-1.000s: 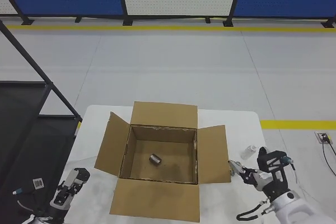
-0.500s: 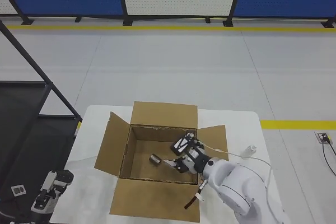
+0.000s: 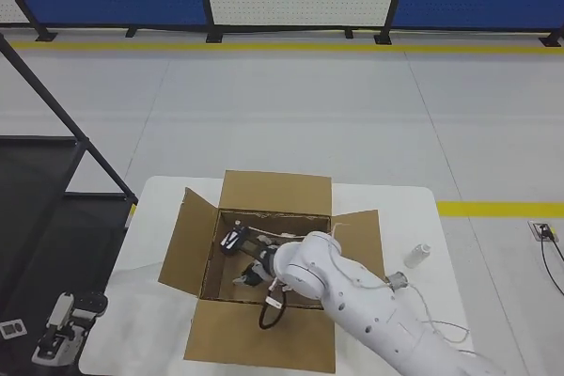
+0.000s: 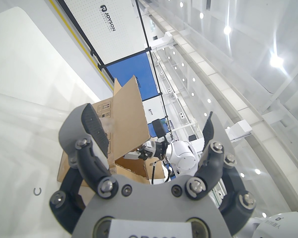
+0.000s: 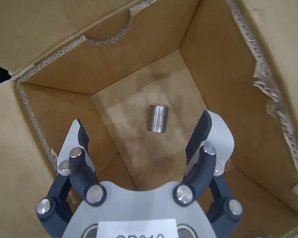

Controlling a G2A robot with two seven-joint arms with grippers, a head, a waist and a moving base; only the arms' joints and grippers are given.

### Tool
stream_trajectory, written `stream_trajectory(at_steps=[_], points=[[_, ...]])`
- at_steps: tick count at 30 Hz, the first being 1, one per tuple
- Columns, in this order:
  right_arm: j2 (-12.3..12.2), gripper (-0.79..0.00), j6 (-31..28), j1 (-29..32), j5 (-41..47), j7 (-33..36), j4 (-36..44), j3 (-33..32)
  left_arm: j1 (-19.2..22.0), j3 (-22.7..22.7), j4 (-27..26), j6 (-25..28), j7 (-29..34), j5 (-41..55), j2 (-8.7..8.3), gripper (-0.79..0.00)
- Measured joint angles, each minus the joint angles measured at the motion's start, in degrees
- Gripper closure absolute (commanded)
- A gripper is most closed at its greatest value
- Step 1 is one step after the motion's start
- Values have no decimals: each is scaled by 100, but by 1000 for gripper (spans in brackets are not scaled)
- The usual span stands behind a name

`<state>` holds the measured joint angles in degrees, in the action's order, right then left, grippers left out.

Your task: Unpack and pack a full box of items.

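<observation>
your right hand (image 5: 141,120) has swung from the surface (image 3: 395,202) at the box's (image 3: 275,191) 3 o'clock into it and now hangs released over the cylinder (image 5: 158,118) on its floor, so that pick looks next.

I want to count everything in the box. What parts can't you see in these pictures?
- Right wrist view: the right gripper hides the near floor of the box; the metal cylinder shows no end, so hollow or solid is unclear.
- Top view: the robot's arm covers part of the box floor; the white bottle is too small to identify.
</observation>
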<state>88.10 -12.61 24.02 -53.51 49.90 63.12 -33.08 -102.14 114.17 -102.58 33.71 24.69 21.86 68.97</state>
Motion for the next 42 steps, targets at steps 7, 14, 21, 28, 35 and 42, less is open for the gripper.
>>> stream_trajectory(at_steps=[7,14,21,28,35,42], points=[[720,-785,352,-534,-111,-185,-1593,837,-41,81,83,26,44,121,6,-785],[1228,-708,432,-741,-95,-433,-2663,1089,-43,116,88,4,89,147,11,-785],[1572,-289,268,-838,32,-728,-3536,1099,-27,143,92,-10,126,147,14,-785],[1806,-46,139,-949,94,-854,-4151,1051,-6,157,120,-30,154,150,19,-785],[1876,0,-91,-1128,254,-1222,-4453,865,37,145,114,-71,166,102,22,-785],[1716,0,-551,-1287,461,-1767,-4438,551,124,57,60,-144,185,-5,25,-785]])
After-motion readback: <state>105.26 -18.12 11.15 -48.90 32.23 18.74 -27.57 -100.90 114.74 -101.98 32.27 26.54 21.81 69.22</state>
